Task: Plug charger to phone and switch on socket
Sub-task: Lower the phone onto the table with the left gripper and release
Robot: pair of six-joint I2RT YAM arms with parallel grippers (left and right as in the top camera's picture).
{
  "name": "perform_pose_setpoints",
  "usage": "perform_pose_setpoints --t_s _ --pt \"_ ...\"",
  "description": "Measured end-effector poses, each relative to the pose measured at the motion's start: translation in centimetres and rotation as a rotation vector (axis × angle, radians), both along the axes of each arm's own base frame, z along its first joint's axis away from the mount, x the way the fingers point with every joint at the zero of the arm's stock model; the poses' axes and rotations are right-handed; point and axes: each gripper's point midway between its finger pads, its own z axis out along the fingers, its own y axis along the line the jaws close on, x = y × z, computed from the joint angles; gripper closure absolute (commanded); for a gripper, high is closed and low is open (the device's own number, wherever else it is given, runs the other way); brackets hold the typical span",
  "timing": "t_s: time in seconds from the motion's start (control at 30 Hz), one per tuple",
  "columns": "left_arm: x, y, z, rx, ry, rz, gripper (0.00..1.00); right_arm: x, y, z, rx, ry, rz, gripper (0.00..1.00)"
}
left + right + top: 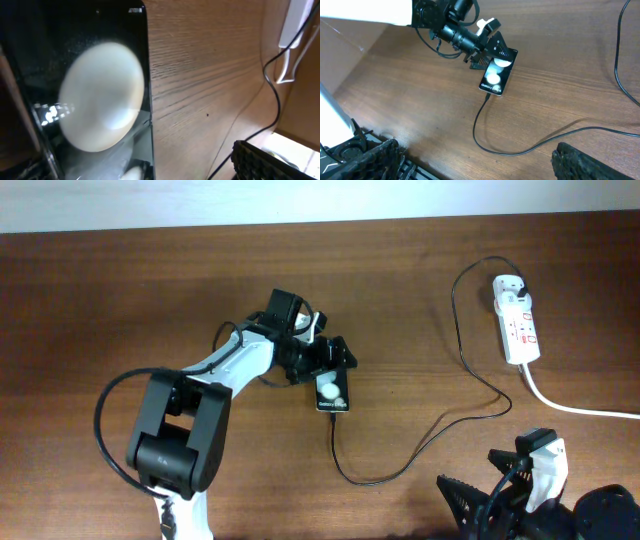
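Note:
The black phone lies flat mid-table, two white spots on its face. It also shows in the right wrist view and fills the left of the left wrist view. The thin black charger cable meets the phone's near end, loops right, and runs up to the white socket strip. My left gripper is open and straddles the phone's far end; its right finger stands apart from the phone's edge. My right gripper is open and empty at the front right.
The socket's thick white cord runs off the right edge. The cable's loop lies on the wood just ahead of my right gripper. The strip's end shows in the left wrist view. The table's far edge meets a pale wall.

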Motion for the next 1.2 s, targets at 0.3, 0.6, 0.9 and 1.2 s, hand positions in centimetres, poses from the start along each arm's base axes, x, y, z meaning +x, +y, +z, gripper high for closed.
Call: perform_pose_setpoints --t_s 0.3,0.6,0.9,1.2 --pt "1.4 2.6 -0.6 0.176 -0.065 0.071 0.01 0.0 0.0 0.0 0.024 0.018 -0.018 0.01" --pt "4.0 14.7 6.4 0.422 -0.071 0.133 0.01 0.0 0.0 -0.1 0.024 0.021 -0.02 0.01" --pt "-12.2 23.8 30.1 0.597 -0.596 0.388 0.01 3.2 2.4 -10.4 0.017 0.222 -0.111 0.14" --pt "-25.3 27.3 24.8 0.708 -0.598 0.447 0.01 7.2 0.1 -16.6 -0.151 0.331 -0.42 0.96"
